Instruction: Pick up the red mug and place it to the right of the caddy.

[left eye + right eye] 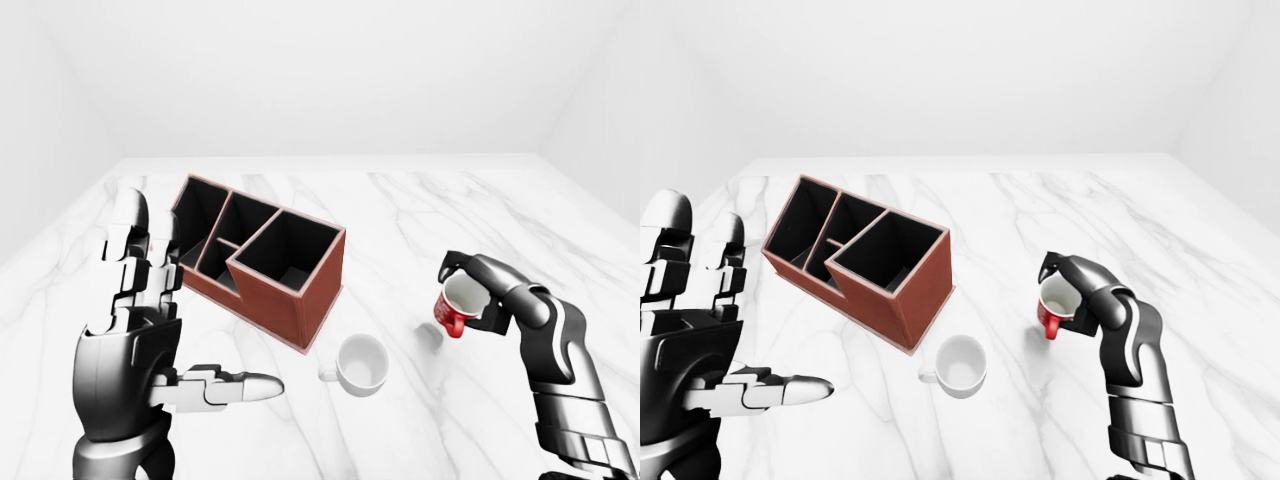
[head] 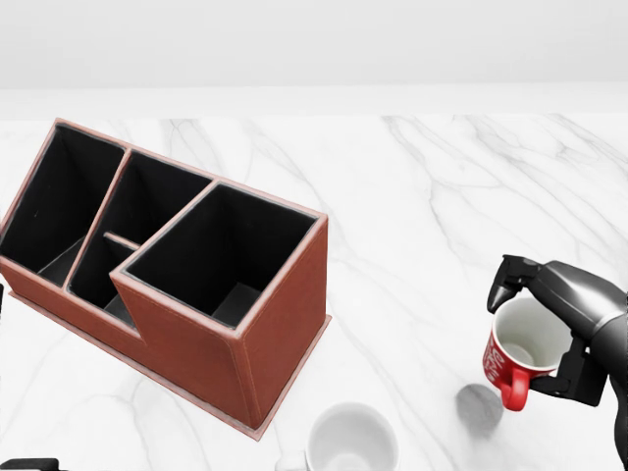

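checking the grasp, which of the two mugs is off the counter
The red mug, held tilted in the right hand with its shadow below. The white mug sits on the marble near the caddy.

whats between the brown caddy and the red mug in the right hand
Only bare white marble tabletop, per the head view; the brown compartmented caddy and the lifted red mug stand apart. The white mug lies lower.

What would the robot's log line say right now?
right robot hand: shut on red mug, lifted | left robot hand: open | caddy: left of mug

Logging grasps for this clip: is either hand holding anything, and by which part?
The right hand holds the red mug by its rim and body, handle free, lifted off the counter. The left hand is open and empty.
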